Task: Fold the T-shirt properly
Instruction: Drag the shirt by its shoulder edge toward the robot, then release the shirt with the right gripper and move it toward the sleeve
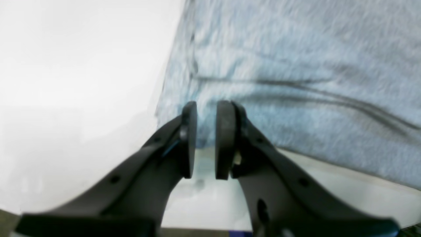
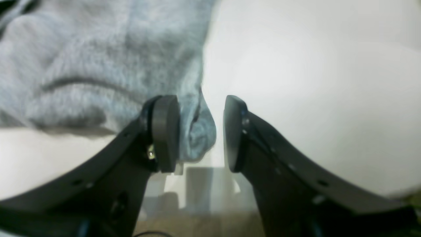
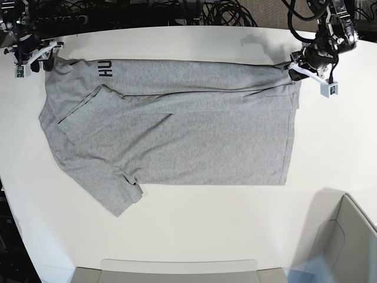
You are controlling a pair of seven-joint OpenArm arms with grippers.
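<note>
The heather-grey T-shirt (image 3: 188, 130) lies flat on the white table (image 3: 194, 218), its far edge folded over so the black letters "HU" (image 3: 106, 68) show. My left gripper (image 3: 293, 66) is at the shirt's far right corner. In the left wrist view its jaws (image 1: 206, 108) stand slightly apart at the edge of the grey cloth (image 1: 296, 65), which is not pinched. My right gripper (image 3: 47, 59) is at the far left corner. Its jaws (image 2: 201, 102) stand partly open, and a loose fold of shirt (image 2: 197, 131) sits between them, resting against one pad.
Black cables (image 3: 224, 12) run along the table's far edge. A grey tray (image 3: 177, 268) sits at the near edge and a grey bin (image 3: 347, 236) at the near right corner. White table surface surrounds the shirt.
</note>
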